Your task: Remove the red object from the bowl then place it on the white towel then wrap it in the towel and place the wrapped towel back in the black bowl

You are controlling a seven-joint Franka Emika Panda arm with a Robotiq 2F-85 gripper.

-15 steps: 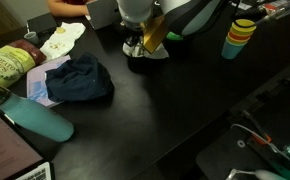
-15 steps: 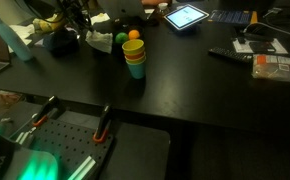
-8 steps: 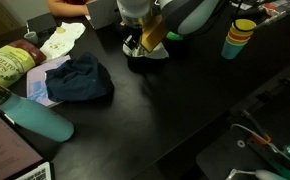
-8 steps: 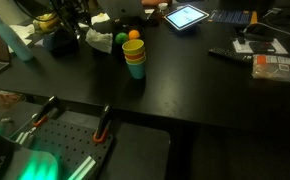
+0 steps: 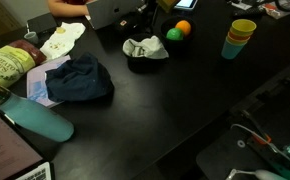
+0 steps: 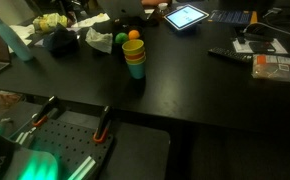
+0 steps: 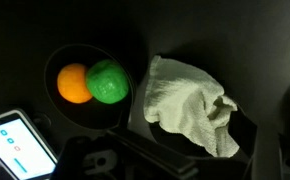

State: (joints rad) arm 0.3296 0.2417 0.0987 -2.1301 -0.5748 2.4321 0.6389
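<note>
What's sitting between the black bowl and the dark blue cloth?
Nothing: bare black table between the black bowl and the dark blue cloth, in an exterior view.

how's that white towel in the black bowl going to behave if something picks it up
Probably floppy: the towel lies crumpled in soft folds, so it would likely sag and may unfurl. Its nubbly weave suggests an easy, non-slip grip. It seems light, yet it fills the bowl, so lifting it might nudge the bowl.
</note>
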